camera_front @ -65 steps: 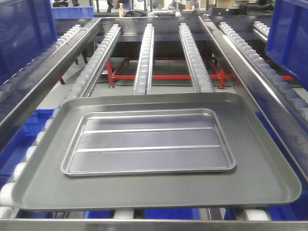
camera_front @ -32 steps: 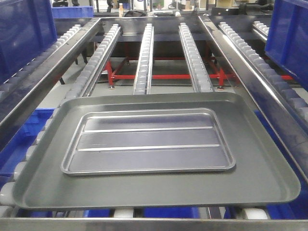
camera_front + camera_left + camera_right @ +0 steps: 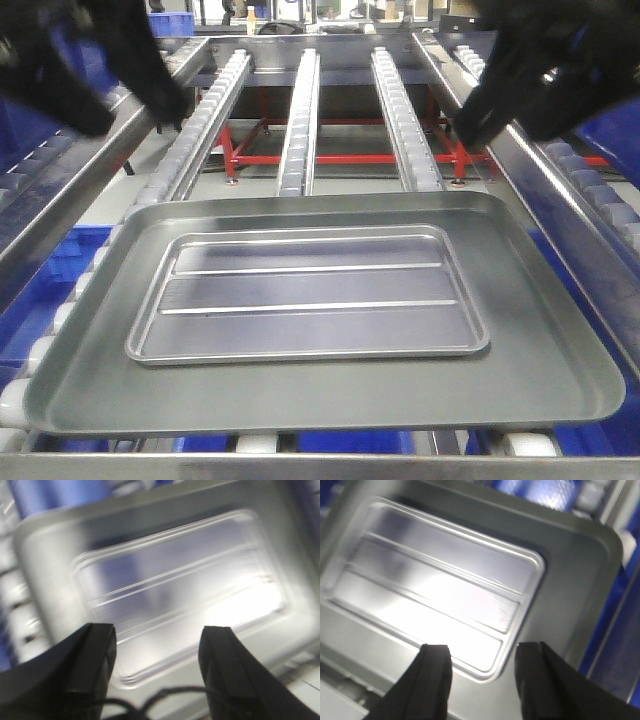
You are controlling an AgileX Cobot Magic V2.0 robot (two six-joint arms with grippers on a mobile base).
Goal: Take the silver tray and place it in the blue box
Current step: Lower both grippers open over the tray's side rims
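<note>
The silver tray (image 3: 310, 295), shiny with two lengthwise ribs, lies flat inside a larger dull grey tray (image 3: 545, 340) on the roller conveyor. My left gripper (image 3: 135, 112) hangs blurred above the far left corner, and my right gripper (image 3: 500, 110) above the far right. Neither touches a tray. The left wrist view shows the left gripper (image 3: 157, 635) open over the silver tray (image 3: 180, 580). The right wrist view shows the right gripper (image 3: 482, 650) open above a corner of the silver tray (image 3: 435, 580). A deep blue box wall (image 3: 618, 140) shows at the right edge, partly hidden by the right arm.
Roller rails (image 3: 300, 110) run away from the trays, with a red frame (image 3: 330, 158) below them. Shallower blue bins (image 3: 60, 270) sit under the conveyor on the left. A steel side rail (image 3: 560, 215) borders the right. Another blue wall (image 3: 60, 492) appears past the grey tray.
Both arms have swung into the front view from the top corners, where none showed before. The two trays have not moved.
</note>
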